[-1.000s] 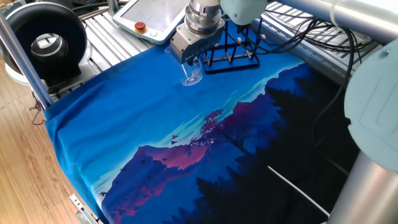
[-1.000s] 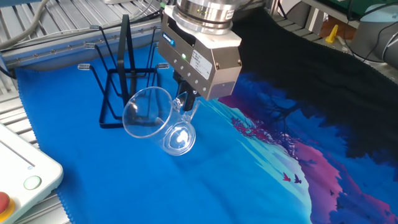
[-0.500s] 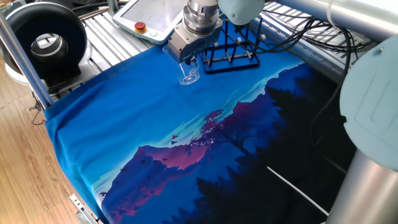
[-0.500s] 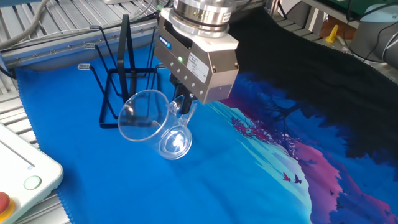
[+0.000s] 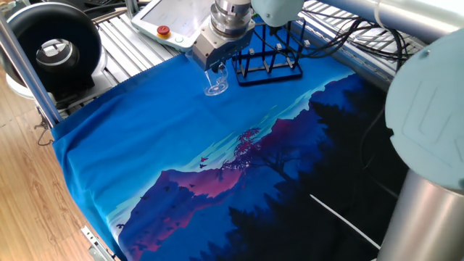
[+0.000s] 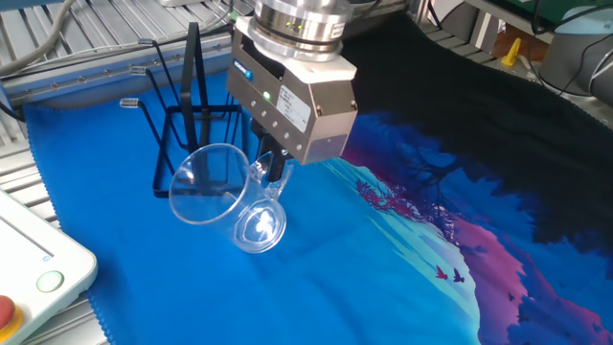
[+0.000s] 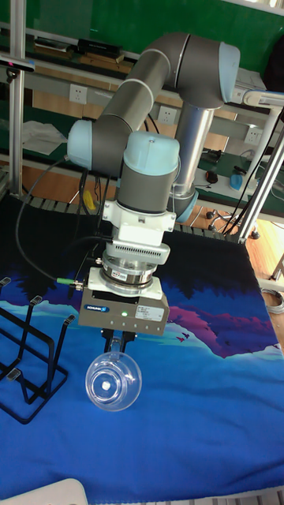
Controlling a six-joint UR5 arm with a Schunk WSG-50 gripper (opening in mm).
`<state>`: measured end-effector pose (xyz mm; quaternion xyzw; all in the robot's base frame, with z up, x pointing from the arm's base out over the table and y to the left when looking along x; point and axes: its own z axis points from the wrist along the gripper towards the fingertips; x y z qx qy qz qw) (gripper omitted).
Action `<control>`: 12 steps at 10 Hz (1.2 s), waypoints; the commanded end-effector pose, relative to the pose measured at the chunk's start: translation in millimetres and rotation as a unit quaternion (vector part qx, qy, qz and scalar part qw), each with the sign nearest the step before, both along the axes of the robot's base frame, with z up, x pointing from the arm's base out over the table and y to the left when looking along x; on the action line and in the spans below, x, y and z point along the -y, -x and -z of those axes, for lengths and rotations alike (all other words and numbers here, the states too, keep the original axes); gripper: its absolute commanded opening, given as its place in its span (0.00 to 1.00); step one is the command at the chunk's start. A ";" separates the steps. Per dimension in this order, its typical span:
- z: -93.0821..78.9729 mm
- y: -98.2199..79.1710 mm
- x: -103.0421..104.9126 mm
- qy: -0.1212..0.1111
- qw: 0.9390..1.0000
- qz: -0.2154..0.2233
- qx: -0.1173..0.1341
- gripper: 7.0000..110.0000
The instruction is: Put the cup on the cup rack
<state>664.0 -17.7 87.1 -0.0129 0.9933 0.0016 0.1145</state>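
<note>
since a second ago, your gripper (image 6: 274, 174), clamped on the handle of the glass mug (image 6: 225, 196), has carried it sideways over the blue cloth (image 6: 316, 278), tilted, now just in front of the black wire rack (image 6: 187, 115); judge the pegs next

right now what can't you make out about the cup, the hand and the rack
- Hand: its fingertips are too small to make out in one fixed view, but visible in the other two.
- Cup: too small and clear in one fixed view to tell whether it touches the cloth.
- Cup rack: cut off by the left edge in the tall fixed view; partly behind the arm in one fixed view.
</note>
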 end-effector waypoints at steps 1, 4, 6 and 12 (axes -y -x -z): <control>0.7 -11.8 1.2 -0.007 1.000 -0.004 0.005 0.00; 6.2 -27.8 4.6 -0.009 1.000 -0.013 0.006 0.00; 2.0 -37.2 8.7 -0.006 1.000 -0.023 0.003 0.00; 0.7 7.3 10.2 0.006 0.999 0.006 -0.050 0.00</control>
